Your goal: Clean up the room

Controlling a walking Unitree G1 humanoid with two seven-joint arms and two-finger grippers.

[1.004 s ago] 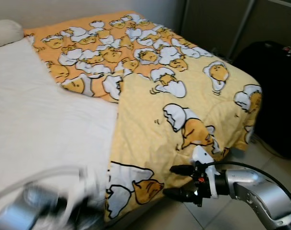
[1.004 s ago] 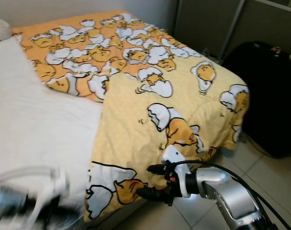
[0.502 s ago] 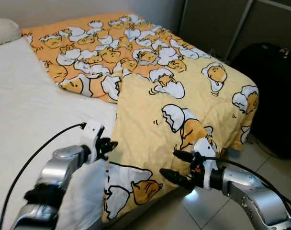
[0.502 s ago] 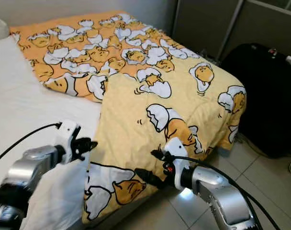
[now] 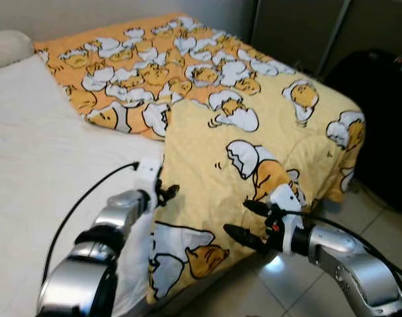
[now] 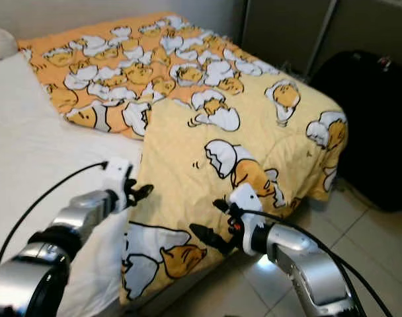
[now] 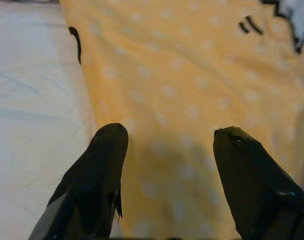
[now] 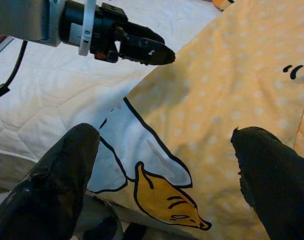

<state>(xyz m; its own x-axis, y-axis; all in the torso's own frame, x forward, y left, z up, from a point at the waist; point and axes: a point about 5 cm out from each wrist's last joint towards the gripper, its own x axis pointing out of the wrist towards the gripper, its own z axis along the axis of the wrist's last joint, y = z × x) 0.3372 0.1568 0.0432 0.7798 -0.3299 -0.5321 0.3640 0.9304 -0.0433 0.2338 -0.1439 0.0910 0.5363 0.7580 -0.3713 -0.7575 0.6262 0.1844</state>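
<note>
My left gripper (image 5: 166, 192), jaws apart, hovers at the turned-back edge of the yellow egg-print quilt (image 5: 254, 125) over the white mattress (image 5: 36, 165); right gripper (image 5: 244, 221), jaws apart, faces its hanging corner. Left is nearer.

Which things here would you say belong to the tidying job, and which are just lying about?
Job:
- duvet, folded back
- sheet, partly bare
- left gripper, open at the duvet's edge
- right gripper, open by its hanging side

Lying about:
- pillow
- suitcase
</note>
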